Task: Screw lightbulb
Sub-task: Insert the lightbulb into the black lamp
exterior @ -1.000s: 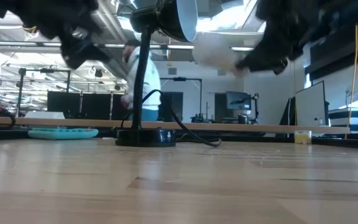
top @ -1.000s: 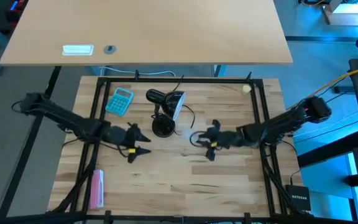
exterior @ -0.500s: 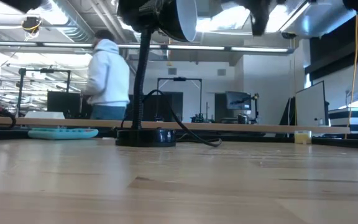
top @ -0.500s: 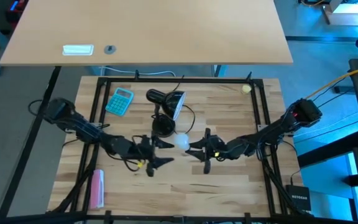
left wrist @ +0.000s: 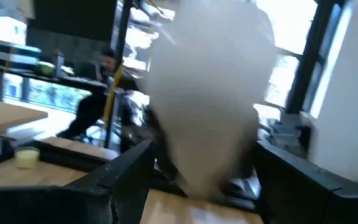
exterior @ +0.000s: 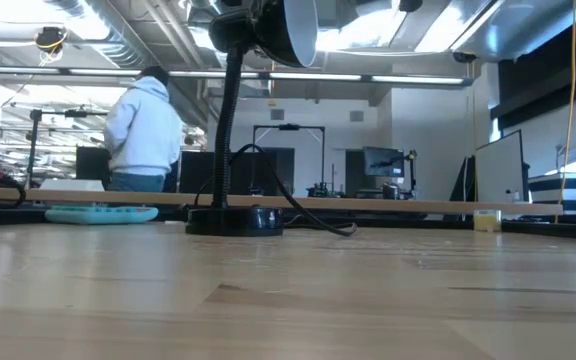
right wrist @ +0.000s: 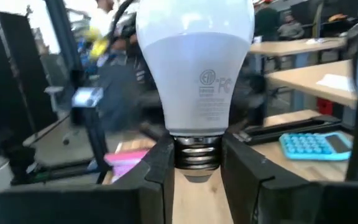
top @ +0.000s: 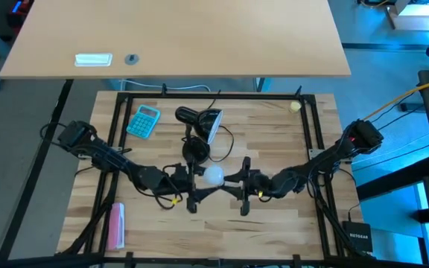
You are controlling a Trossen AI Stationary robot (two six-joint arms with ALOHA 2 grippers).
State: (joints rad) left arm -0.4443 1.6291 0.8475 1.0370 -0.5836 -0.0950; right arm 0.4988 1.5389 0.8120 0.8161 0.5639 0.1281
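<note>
The white lightbulb (top: 213, 176) hangs in the air over the table's middle, in front of the black lamp (top: 199, 123). The lamp stands on its round base (top: 195, 151). My right gripper (top: 228, 179) comes from the right and is shut on the bulb (right wrist: 194, 68). My left gripper (top: 203, 184) comes from the left and is open. Its fingers stand on either side of the bulb's round globe (left wrist: 210, 93); I cannot tell whether they touch it. The low view shows only the lamp (exterior: 233, 120); bulb and fingers are above its picture. My right gripper pinches the bulb's metal screw base (right wrist: 197, 152) between its two fingers (right wrist: 157, 168). The fingers come level from the table's right and lie along the bulb's axis. The bulb is lifted clear and lies about level, its globe pointing away from the gripper toward my left gripper.
A teal calculator (top: 144, 120) lies at the far left, a pale yellow short cylinder at the far right, a pink object (top: 116, 223) at the near left. The lamp's cord (top: 226, 141) loops beside its base. Black frame rails (top: 315, 149) border the table. A person (exterior: 143, 130) stands in the room beyond.
Both grippers have risen and tipped from pointing down to about level. My left gripper has gone right toward the table's middle; my right gripper has gone left and nearer with the bulb. The bulb now lies level between them, its globe inside my left gripper's fingers.
</note>
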